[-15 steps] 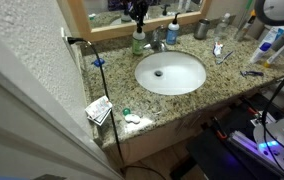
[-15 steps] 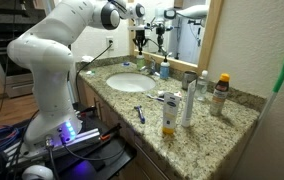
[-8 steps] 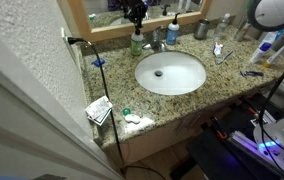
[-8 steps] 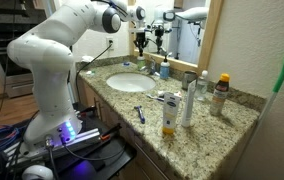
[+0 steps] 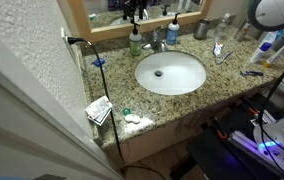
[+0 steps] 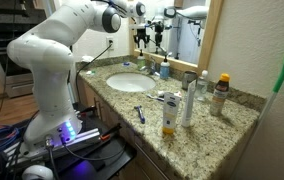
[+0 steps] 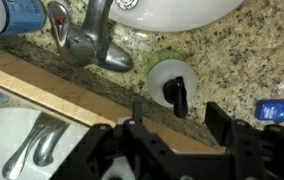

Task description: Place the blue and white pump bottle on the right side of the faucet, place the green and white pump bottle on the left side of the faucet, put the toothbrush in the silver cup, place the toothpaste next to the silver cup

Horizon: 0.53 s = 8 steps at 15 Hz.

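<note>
Both bottles placed: green bottle (image 7: 170, 80) left of faucet (image 7: 92, 45), blue bottle (image 5: 172, 30) right. Your end effector (image 7: 175, 113) hangs spread and empty over green. Toothbrush (image 5: 225, 57) not yet in cup (image 5: 201, 30), toothpaste (image 5: 219, 47) pending

You see a granite countertop (image 5: 232, 95) speckled tan, brown and black, around a plain white oval basin (image 5: 170, 72). In your wrist view, the small green-bodied pump bottle (image 7: 172, 78) shows a white top with a dark nozzle. The short curved faucet (image 7: 90, 42) is shiny chrome, and the small pump bottle with a blue body (image 5: 172, 32) has a black head.
</note>
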Available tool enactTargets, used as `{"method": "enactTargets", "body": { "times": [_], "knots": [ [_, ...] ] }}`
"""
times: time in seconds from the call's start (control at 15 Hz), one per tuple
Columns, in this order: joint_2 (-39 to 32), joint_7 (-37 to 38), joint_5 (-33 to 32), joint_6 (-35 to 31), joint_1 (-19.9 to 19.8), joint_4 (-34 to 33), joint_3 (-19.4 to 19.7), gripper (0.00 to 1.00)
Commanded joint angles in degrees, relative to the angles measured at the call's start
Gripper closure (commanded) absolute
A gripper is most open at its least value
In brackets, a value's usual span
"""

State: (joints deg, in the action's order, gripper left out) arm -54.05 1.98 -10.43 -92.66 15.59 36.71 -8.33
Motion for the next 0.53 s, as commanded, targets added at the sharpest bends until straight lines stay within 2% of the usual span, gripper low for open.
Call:
{"method": "enactTargets", "body": {
  "times": [0.0, 0.13, 0.2, 0.27, 0.47],
  "knots": [
    [2.40, -2.05, -0.34, 2.11, 0.35, -1.32, -0.21, 0.03],
    [4.60, -2.66, -0.37, 4.36, 0.65, -1.18, -0.22, 0.00],
    [6.33, -2.54, -0.46, 8.57, 0.93, -0.70, 0.00, 0.00],
    [8.29, -3.54, 0.90, 15.18, 2.38, -0.62, 3.06, 0.00],
    [14.47, -7.13, -0.23, 29.60, 2.43, 0.59, 4.54, 0.00]
  ]
}}
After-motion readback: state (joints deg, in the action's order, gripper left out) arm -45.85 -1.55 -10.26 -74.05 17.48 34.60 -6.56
